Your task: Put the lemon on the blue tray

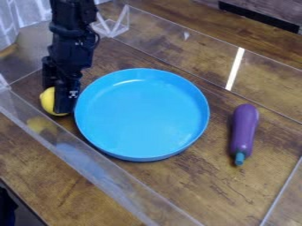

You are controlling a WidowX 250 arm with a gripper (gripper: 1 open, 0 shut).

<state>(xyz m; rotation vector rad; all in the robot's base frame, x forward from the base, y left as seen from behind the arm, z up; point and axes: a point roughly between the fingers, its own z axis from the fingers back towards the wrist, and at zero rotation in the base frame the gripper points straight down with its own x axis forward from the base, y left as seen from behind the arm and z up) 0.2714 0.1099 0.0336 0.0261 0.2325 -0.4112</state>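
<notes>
**Operator:** Report the camera view: gripper condition and target location

**Arm:** My gripper (58, 94) points steeply down at the left side of the wooden table (177, 53). Its black fingers sit against the lemon (48, 100), which shows as a yellow patch at their left edge. The lemon rests on the table, just beside the left rim of the blue tray (141, 113), outside it. Whether my jaws are clamped on the lemon or merely flank it, I cannot tell; the gripper body hides the contact faces

**Operator:** Other items in the same view?

**Arm:** A purple eggplant (242, 131) lies on the table to the right of the blue tray, well apart from my gripper. Clear plastic walls (53, 146) border the work area
</notes>
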